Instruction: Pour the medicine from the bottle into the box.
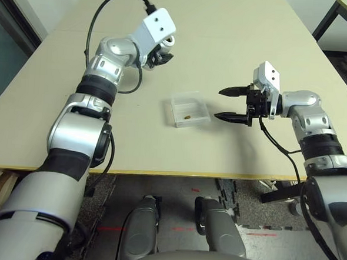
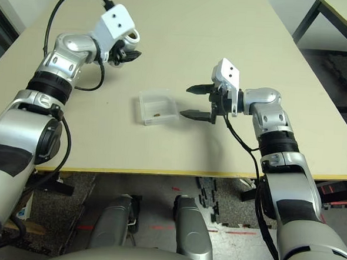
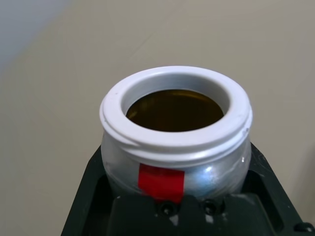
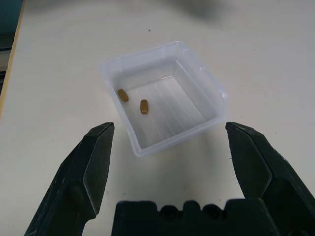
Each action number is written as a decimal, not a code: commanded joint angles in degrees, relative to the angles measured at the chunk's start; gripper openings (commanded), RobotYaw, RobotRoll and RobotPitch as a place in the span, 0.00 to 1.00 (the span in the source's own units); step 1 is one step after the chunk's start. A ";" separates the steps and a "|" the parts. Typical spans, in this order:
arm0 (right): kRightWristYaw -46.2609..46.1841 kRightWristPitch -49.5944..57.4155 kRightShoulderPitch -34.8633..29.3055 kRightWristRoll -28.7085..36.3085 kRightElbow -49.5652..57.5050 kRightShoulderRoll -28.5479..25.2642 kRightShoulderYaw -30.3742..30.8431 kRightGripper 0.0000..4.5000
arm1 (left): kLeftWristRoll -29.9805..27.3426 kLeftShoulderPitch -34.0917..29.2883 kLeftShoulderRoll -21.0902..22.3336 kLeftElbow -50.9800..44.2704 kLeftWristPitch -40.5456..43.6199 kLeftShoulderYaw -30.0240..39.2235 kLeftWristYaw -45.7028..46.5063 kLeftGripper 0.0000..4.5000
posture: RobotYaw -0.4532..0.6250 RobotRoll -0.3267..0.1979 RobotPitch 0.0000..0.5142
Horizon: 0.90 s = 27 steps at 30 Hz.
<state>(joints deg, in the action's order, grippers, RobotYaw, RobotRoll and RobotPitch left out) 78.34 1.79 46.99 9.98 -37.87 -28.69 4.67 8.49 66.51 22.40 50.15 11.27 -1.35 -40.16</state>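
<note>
Left gripper (image 1: pixel 161 54) clenched on the bottle, held above the table; right gripper (image 1: pixel 233 104) spread wide and empty just beside the box.

Head view: the clear box (image 1: pixel 188 109) sits on the table (image 1: pixel 226 39) between the arms, well apart from the raised bottle (image 1: pixel 167 42). Left wrist view: the bottle's white-rimmed mouth (image 3: pixel 175 110) opens up toward the wrist camera, its long axis across the fingers; probably light, rigid and smooth-sided, best pinched around the body. Right wrist view: two brownish pills (image 4: pixel 133 101) lie in the box.

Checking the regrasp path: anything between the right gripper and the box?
Nothing visible. The right gripper, open, points at the box with only bare table between; two pills lie inside the box.
</note>
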 commanded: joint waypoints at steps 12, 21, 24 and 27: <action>1.05 -0.54 0.38 -0.63 0.36 -0.48 1.10 1.00 | -7.43 -16.34 0.79 -12.22 4.55 5.51 6.61 0.60 | 0.39 0.62 0.25; 1.26 0.00 0.72 -0.65 1.31 -0.99 1.18 1.00 | -9.13 -15.97 -0.16 -3.48 -4.01 6.99 9.99 0.60 | 0.38 0.62 0.24; 1.15 0.02 0.82 -0.73 1.41 -1.00 1.18 1.00 | -9.21 -16.10 -0.52 0.11 -8.04 6.68 9.75 0.60 | 0.38 0.62 0.24; 1.08 0.03 0.84 -0.85 1.61 -0.95 1.21 1.00 | -10.33 -15.87 -1.47 4.09 -11.14 7.80 10.13 0.60 | 0.38 0.62 0.24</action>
<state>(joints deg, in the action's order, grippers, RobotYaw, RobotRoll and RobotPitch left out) 79.15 1.69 47.08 9.43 -37.51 -29.08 5.14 -0.93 50.45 21.36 51.75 1.74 6.03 -30.10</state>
